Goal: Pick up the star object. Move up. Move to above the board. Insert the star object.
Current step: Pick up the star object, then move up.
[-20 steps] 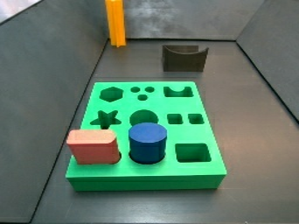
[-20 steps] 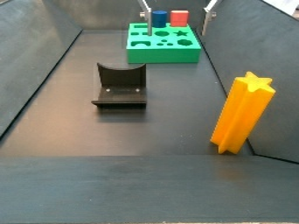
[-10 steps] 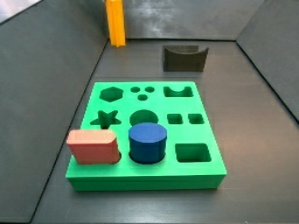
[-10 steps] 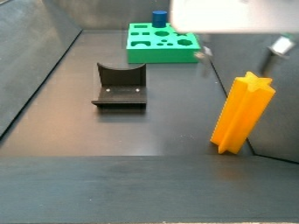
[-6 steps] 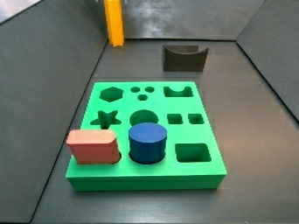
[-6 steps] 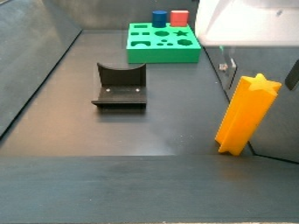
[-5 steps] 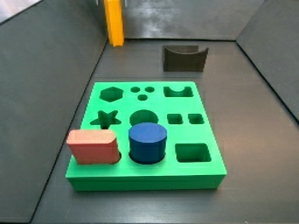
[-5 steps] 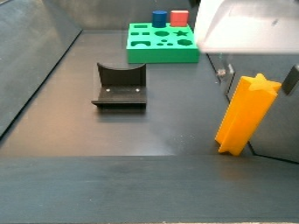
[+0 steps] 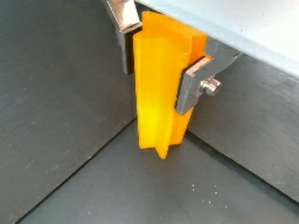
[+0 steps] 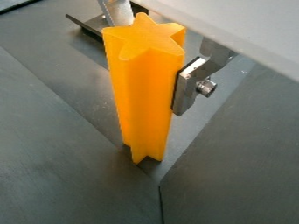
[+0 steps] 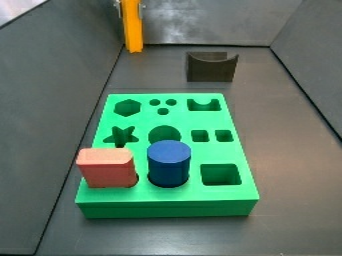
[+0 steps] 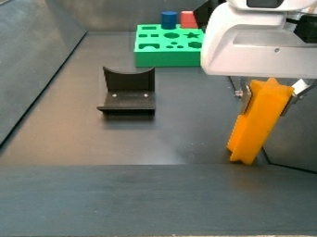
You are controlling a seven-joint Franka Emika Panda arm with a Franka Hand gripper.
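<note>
We see even, diffuse light in all four pictures, with no hard shadows on the dark floor. In a side view the board [image 11: 166,155] glows a saturated green, its cut-outs falling to near black, and the grey back wall carries a soft bright patch up top. In one wrist view the star object [image 10: 145,87] is lit brightest low on its side, with duller orange above; the floor shows a faint sheen. The gripper [image 12: 266,89] sits at that bar's upper part, its white housing almost blown out and slightly soft. Everything looks coarse, low in resolution
</note>
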